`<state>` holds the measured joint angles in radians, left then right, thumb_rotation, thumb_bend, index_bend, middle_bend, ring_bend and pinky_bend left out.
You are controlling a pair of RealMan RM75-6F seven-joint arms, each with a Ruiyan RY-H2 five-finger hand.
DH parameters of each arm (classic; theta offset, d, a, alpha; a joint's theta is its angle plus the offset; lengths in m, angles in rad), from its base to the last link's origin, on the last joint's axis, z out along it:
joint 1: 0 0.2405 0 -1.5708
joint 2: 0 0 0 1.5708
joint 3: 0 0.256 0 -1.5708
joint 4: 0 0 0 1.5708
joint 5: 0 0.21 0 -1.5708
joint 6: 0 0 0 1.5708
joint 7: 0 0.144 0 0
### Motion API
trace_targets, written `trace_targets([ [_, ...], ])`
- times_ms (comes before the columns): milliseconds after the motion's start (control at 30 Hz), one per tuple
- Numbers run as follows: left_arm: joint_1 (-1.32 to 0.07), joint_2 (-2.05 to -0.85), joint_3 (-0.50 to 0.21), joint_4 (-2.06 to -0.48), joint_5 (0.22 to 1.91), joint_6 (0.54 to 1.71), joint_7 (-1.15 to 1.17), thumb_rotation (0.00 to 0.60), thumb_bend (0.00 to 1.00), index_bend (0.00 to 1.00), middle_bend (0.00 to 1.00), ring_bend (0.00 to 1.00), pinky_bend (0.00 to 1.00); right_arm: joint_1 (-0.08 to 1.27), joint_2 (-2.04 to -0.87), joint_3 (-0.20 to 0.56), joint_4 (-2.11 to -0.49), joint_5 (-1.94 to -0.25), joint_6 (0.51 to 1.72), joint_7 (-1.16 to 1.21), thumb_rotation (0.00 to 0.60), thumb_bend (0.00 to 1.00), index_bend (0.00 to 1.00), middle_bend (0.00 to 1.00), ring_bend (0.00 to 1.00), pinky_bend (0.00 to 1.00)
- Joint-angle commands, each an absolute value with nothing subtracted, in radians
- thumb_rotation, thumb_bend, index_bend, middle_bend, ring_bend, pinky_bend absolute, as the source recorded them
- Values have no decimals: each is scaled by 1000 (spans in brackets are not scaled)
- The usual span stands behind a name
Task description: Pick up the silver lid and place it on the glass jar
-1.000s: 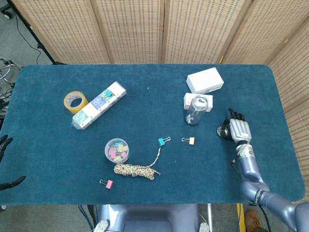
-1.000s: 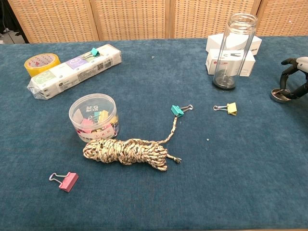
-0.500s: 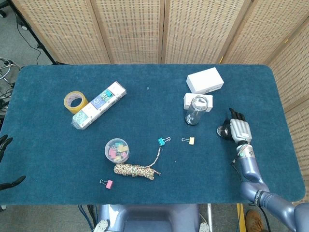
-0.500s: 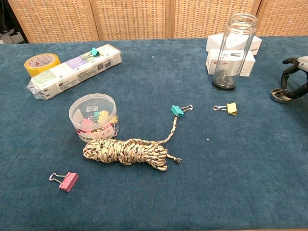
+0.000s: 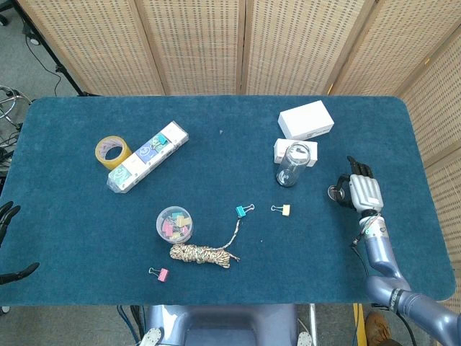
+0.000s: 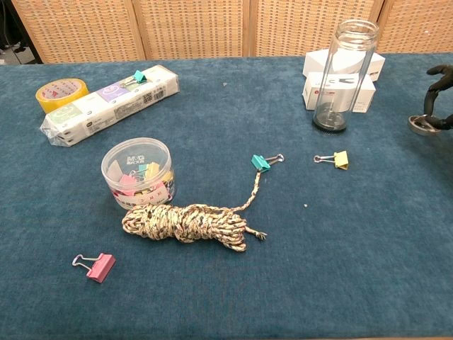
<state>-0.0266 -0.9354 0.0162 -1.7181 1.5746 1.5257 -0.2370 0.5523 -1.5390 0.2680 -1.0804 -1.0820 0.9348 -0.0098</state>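
The glass jar (image 5: 292, 165) (image 6: 345, 71) stands upright and open-mouthed in front of two white boxes. To its right, my right hand (image 5: 362, 190) (image 6: 437, 95) pinches the small silver lid (image 5: 336, 192) (image 6: 425, 127) at the fingertips, just above the blue cloth. The lid is level and sits well below the jar's mouth. My left hand (image 5: 9, 241) shows only as dark fingers at the far left edge of the head view, spread apart and holding nothing.
Two white boxes (image 5: 305, 120) (image 6: 338, 91) stand behind the jar. A yellow binder clip (image 5: 284, 209) and a teal one (image 5: 241, 210) lie in front of it. Further left are a coiled rope (image 5: 202, 254), a tub of clips (image 5: 174, 224), a tissue pack (image 5: 148, 155) and tape (image 5: 112, 151).
My right hand has closed on the lid and carried it slightly up. The jar and the left hand have not moved.
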Motion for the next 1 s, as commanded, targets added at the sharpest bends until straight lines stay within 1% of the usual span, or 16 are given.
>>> trace_targets([
  [33, -26, -934, 18, -1718, 1578, 1528, -240, 600, 2, 0, 0, 0, 0, 526, -1473, 273, -1164, -1102, 984, -18, 600, 596, 653, 0, 0, 0],
  [267, -22, -933, 22, -1717, 1588, 1536, -246, 600, 2, 0, 0, 0, 0, 501, -1349, 292, -1327, -1120, 1045, -50, 600, 611, 656, 0, 0, 0],
  [400, -21, -932, 22, -1717, 1590, 1538, -248, 600, 1, 0, 0, 0, 0, 501, -1257, 322, -1446, -1104, 1056, -80, 600, 613, 658, 0, 0, 0],
  [533, -21, -931, 22, -1716, 1591, 1538, -251, 600, 2, 0, 0, 0, 0, 514, -1194, 349, -1511, -1087, 1064, -129, 600, 612, 659, 0, 0, 0],
  [767, -19, -929, 25, -1714, 1598, 1543, -255, 600, 2, 0, 0, 0, 0, 573, -1077, 417, -1640, -981, 1031, -235, 600, 614, 660, 0, 0, 0],
  [1000, -21, -928, 26, -1712, 1598, 1540, -262, 600, 2, 0, 0, 0, 0, 687, -1050, 466, -1671, -839, 985, -352, 600, 616, 661, 0, 0, 0],
])
